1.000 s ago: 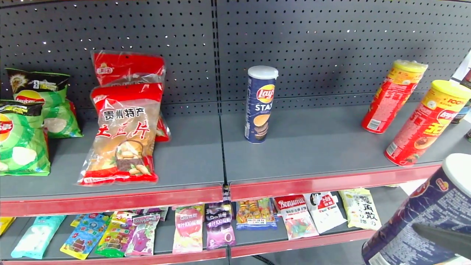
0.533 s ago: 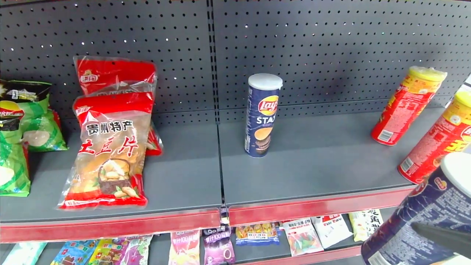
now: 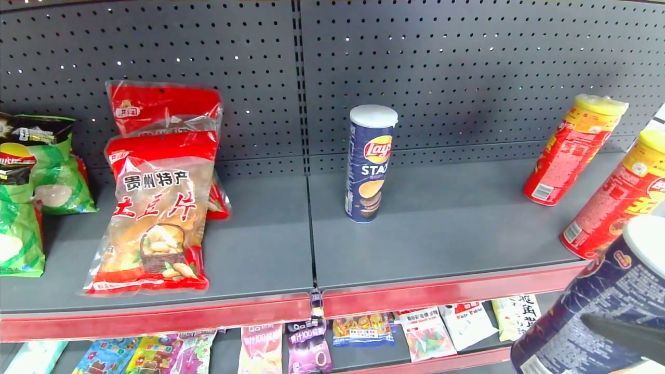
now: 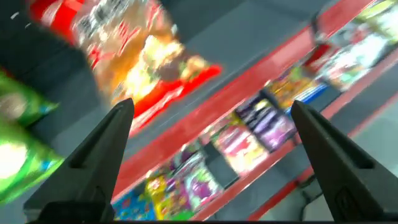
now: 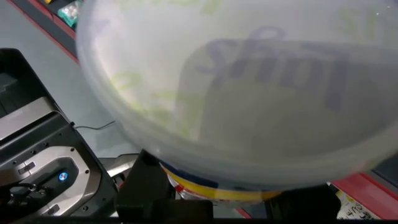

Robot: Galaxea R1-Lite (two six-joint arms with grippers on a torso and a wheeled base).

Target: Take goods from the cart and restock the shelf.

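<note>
Right end effector [image 3: 597, 318] is clamped on a dark blue can [image 3: 582, 296]. One dark finger [image 3: 628, 335] lies across the can's side, low at the right of the head view. The can is tilted, with its white lid [image 3: 647, 236] up and to the right. It hangs in front of the shelf [image 3: 441, 244], outside the red front lip [image 3: 447, 291]. Left end effector [image 4: 211, 106] has its two dark fingers spread wide with nothing between them. It hangs above the red lip near the shelf's left part.

Two red cans with yellow lids stand at the shelf's right end. The nearer red can [image 3: 615, 202] stands close to the lip, just beyond the held can's lid. The farther red can [image 3: 574, 148] stands back toward the pegboard [image 3: 467, 67]. A second blue can [image 3: 370, 163] stands upright mid-shelf, just right of the seam, with bare shelf between it and the red cans. To the left a red bag [image 3: 153, 213] leans on another red bag [image 3: 163, 104] behind it. Green bags [image 3: 31, 176] sit at the far left. On the lower shelf [image 3: 374, 356], bright packets [image 3: 309, 343] lie in a row.
</note>
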